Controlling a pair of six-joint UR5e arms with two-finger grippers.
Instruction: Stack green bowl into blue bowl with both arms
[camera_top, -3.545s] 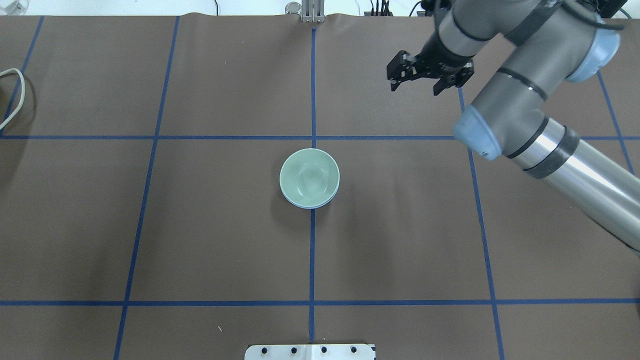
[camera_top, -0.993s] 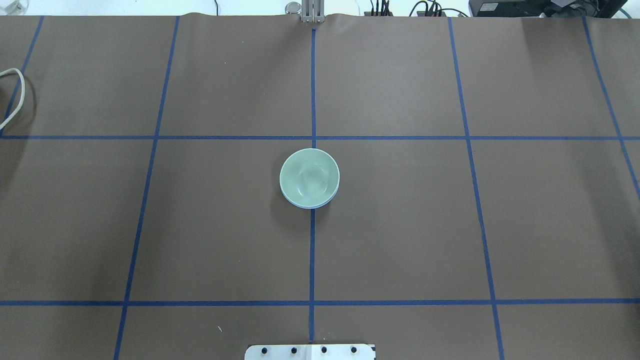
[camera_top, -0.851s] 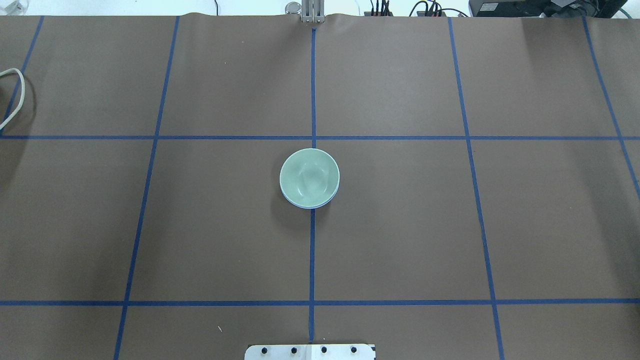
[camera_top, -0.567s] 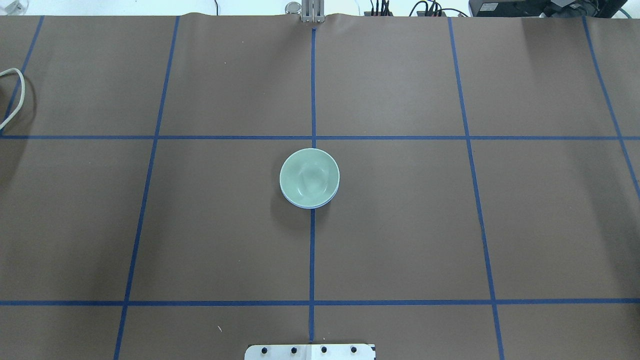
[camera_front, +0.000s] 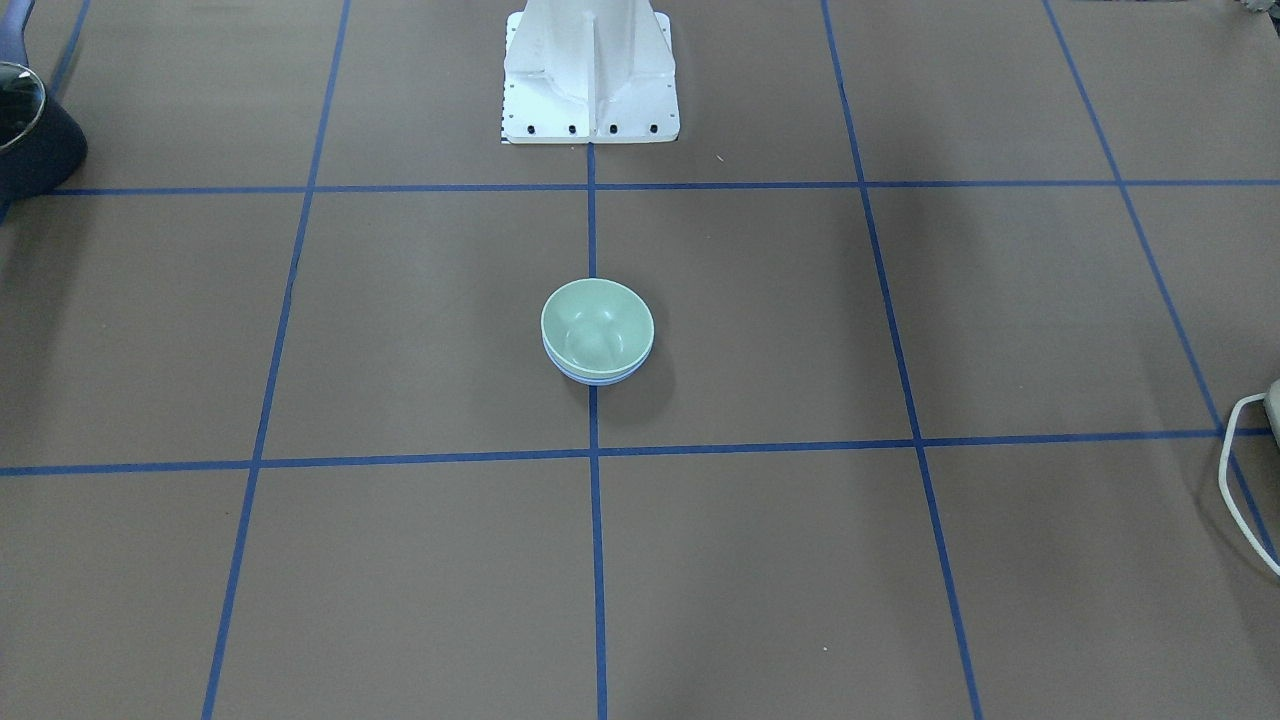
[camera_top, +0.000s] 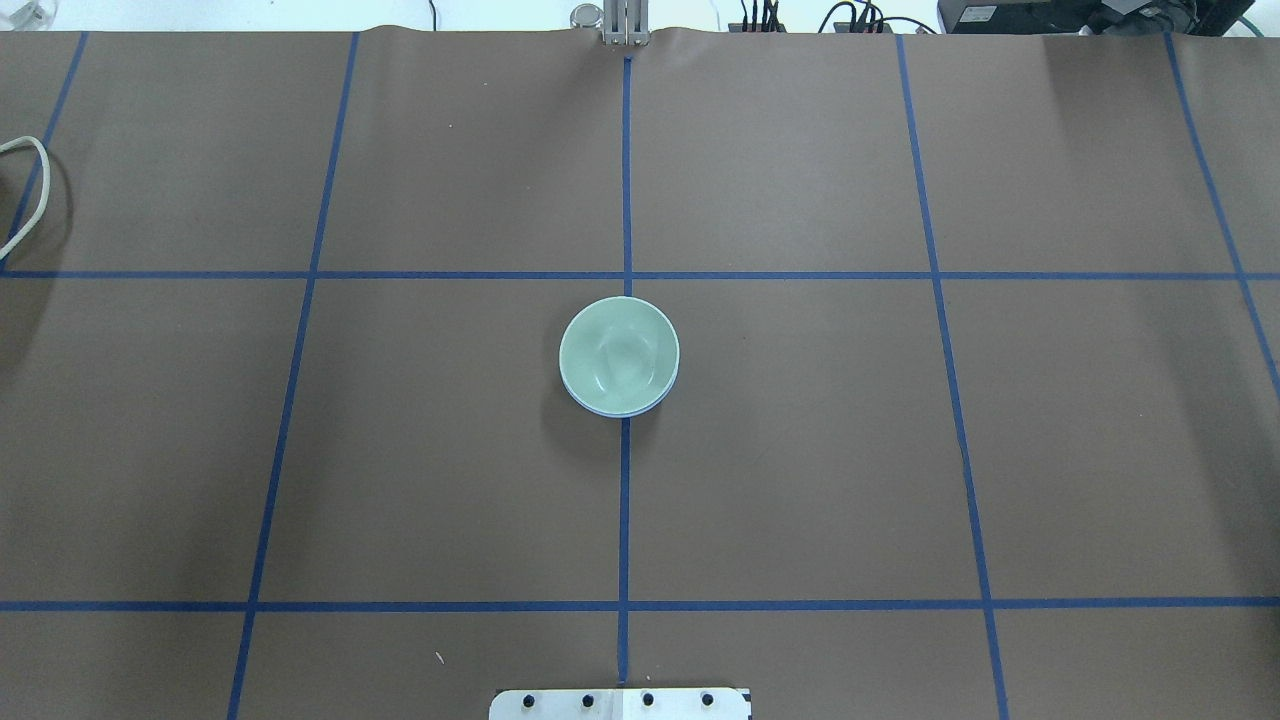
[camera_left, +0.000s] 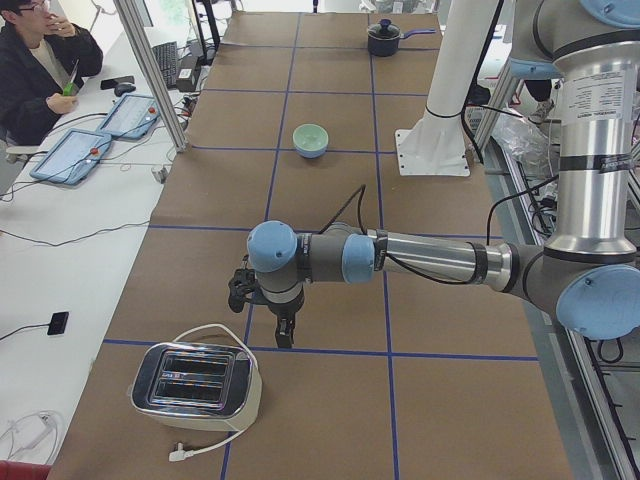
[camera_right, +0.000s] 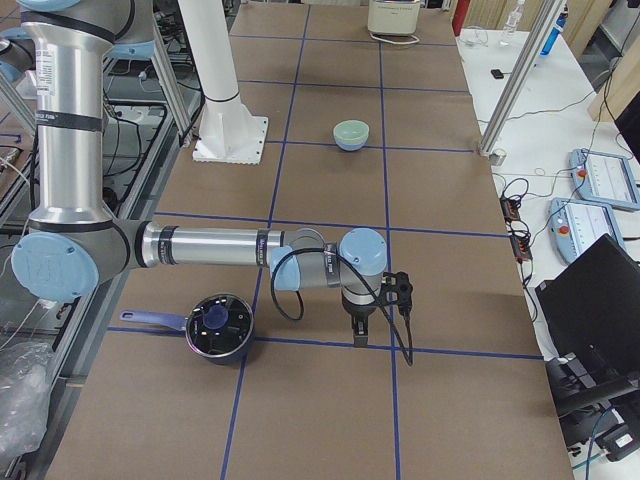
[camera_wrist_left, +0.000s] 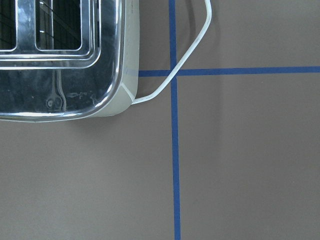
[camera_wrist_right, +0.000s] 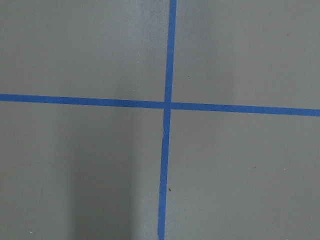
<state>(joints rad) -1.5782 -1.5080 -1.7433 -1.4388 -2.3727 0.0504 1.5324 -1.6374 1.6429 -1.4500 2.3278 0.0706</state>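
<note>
Brown paper: covered the counter (camera_top: 800, 450), marked into squares by blue tape (camera_top: 626, 180).
green bowl (camera_top: 618, 352): sat upright, nested inside the blue bowl, at the counter's middle on the centre tape line.
blue bowl (camera_front: 596, 377): stood under the green bowl; only a thin band of its rim and wall showed below the green one.
left pincer (camera_left: 284, 338): pointed down over the counter near the toaster, well apart from the bowls. It was seen only from the side, so I could not tell whether its fingers were apart or together.
right pincer (camera_right: 358, 335): pointed down close to a tape crossing, near the pot and well apart from the bowls. Here too I could not tell whether it was apart or together.
toaster (camera_wrist_left: 60, 55): chrome-topped, stood at the counter's left end, with its white cord (camera_front: 1223, 475) looping across the paper.
pot (camera_right: 218, 327): dark, with a blue handle, stood at the right end.
base (camera_front: 590, 75): a white pedestal, bolted at the robot's edge, in line with the bowls.
person (camera_left: 40, 60): sat at a side desk beyond the counter.
</note>
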